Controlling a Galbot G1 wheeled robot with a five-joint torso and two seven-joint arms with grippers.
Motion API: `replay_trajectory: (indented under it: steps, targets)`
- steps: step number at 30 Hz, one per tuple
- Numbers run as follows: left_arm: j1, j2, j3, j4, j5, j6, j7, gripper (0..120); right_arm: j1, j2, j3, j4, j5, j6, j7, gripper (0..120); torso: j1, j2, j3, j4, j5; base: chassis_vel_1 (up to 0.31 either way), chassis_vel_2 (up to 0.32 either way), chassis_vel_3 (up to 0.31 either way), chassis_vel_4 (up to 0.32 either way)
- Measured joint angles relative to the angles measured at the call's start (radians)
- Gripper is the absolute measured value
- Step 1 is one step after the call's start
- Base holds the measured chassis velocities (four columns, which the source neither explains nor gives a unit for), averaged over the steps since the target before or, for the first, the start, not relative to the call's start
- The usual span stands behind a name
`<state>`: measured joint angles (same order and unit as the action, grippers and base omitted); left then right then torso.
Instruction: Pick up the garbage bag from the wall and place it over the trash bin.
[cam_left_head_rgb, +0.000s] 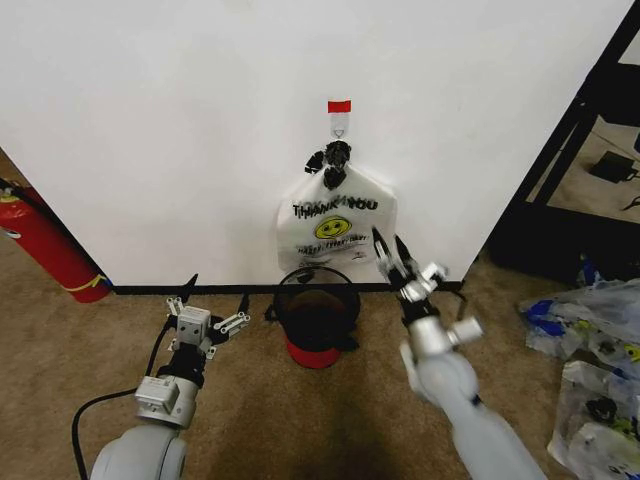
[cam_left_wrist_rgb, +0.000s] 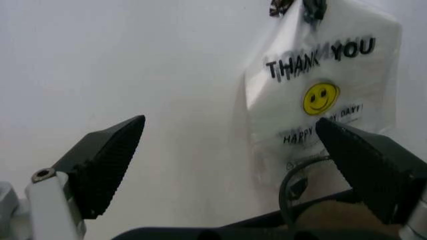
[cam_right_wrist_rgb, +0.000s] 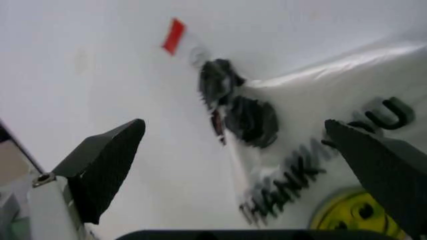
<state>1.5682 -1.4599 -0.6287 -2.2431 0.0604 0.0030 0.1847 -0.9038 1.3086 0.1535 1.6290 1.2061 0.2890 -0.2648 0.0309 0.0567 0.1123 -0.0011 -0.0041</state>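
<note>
White plastic, black letters: the garbage bag reads "THANK YOU" over a yellow smiley, with a smaller line below where I make out "HAPPY" and "DAY!". It hangs flat against the white wall, its bunched dark handles caught on a small hook topped by a red tag. Directly under it on the brown carpet stands the trash bin, red body, black rim, dark inside, close to the black baseboard.

My right pincer is raised at the bag's lower right edge, just beside the plastic, fingers spread wide and holding nothing; from its wrist the handles and hook sit between the two fingertips, farther off. My left pincer is held high over the carpet, left of the bin and apart from it, also spread wide and empty; from its wrist the bag hangs ahead, toward one fingertip. A red fire extinguisher leans at the far left wall.
</note>
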Motion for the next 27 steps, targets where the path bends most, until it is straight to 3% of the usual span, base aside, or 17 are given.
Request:
replay_trajectory:
  steps: [4,11,27]
  targets:
    - [-0.009,-0.009,0.001,0.030,0.011,-0.001,0.004,100,0.158,0.086,-0.027,-0.159,0.054,0.005,0.004,100,0.000,0.000,0.000,0.0004,-0.0002,0.000,0.000,0.000,0.000]
    - [-0.030,-0.020,0.005,0.064,0.027,-0.012,0.009,100,0.242,0.156,-0.050,-0.258,0.100,0.004,-0.101,100,0.000,0.000,0.000,0.0000,-0.0003,0.000,0.000,0.000,0.000]
    - [-0.045,-0.017,0.008,0.084,0.026,-0.024,0.022,100,0.300,0.166,-0.064,-0.361,0.082,0.009,-0.147,100,0.000,0.000,0.000,0.0002,-0.0001,0.000,0.000,0.000,0.000]
